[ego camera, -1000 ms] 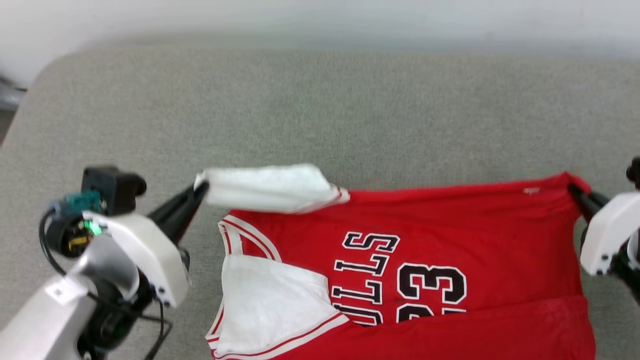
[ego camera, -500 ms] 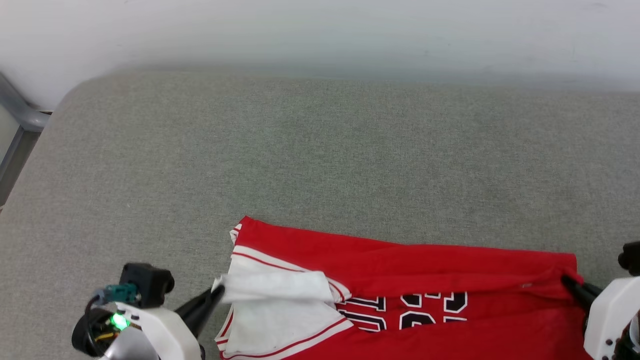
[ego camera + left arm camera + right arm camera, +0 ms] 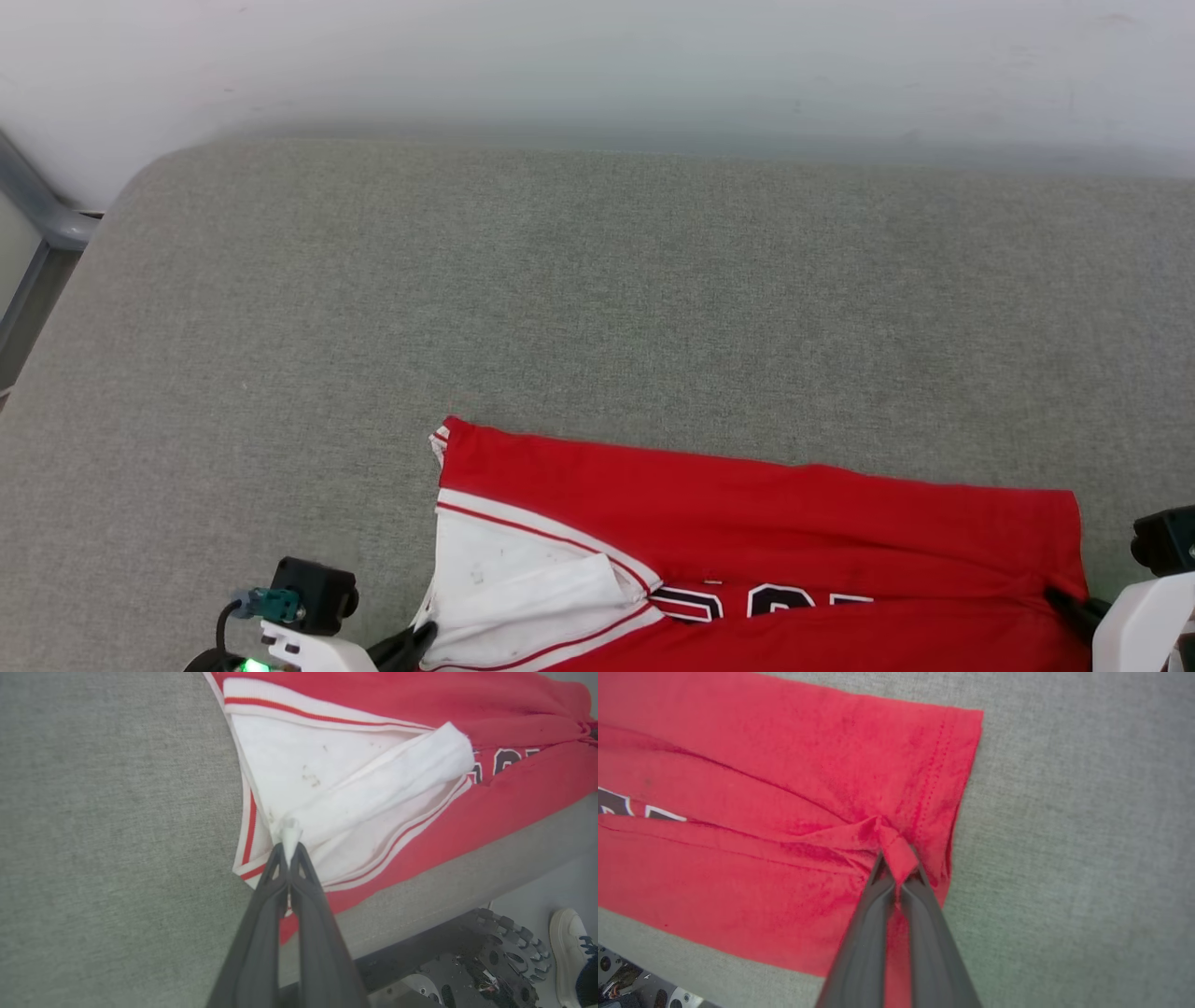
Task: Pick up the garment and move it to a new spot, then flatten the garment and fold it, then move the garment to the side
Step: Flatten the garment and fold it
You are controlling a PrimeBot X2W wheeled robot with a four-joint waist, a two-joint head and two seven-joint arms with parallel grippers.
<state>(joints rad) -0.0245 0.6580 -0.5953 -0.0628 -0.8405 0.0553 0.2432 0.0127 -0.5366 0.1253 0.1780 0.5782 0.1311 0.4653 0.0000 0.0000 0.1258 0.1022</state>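
Note:
The garment (image 3: pixel 766 523), a red jersey with white sleeves and a black print, lies folded at the near edge of the grey padded table (image 3: pixel 597 280). My left gripper (image 3: pixel 422 637) is shut on the tip of a white sleeve (image 3: pixel 373 779), drawn across the sleeve below it. In the left wrist view the left gripper (image 3: pixel 289 847) pinches that white tip. My right gripper (image 3: pixel 1060 597) is shut on a bunched red hem corner (image 3: pixel 896 851) at the garment's right end. In the right wrist view the right gripper (image 3: pixel 896 872) holds it just above the cloth.
A pale wall (image 3: pixel 597 65) runs behind the table. A grey metal frame (image 3: pixel 37 219) stands at the far left. Past the table's near edge the left wrist view shows the robot's base (image 3: pixel 490 961) and a person's white shoe (image 3: pixel 567 952).
Both grippers have drawn the held sleeve and hem corner toward the near edge, folding the red back over most of the print. The head view has also shifted.

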